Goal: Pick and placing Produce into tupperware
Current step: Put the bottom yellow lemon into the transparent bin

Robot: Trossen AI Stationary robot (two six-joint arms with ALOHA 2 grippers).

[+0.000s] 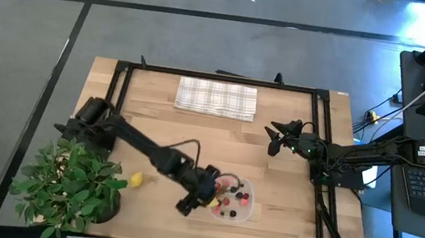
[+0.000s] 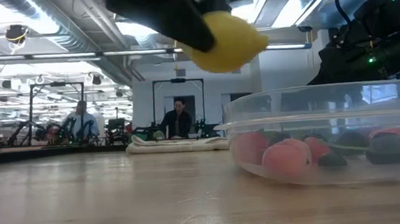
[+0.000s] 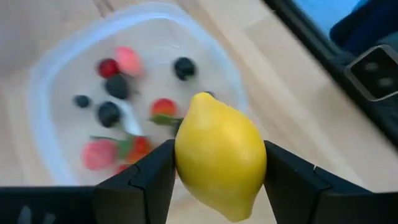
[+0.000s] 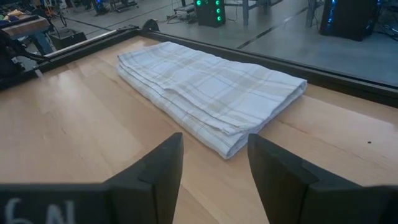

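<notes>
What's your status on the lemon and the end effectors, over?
Left end effector shut on lemon, held above tupperware rim. Berries already inside; second lemon on table by plant. Right end effector open, idle near cloth. Nothing blocking.

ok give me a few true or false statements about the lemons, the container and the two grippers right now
1. The left gripper holds a lemon above the container. True.
2. The container is empty. False: red and dark berries already lie in it.
3. A second lemon lies on the table near the potted plant. True.
4. The right gripper is shut on the folded cloth. False: it is open, holding nothing, with the cloth ahead of it.
</notes>
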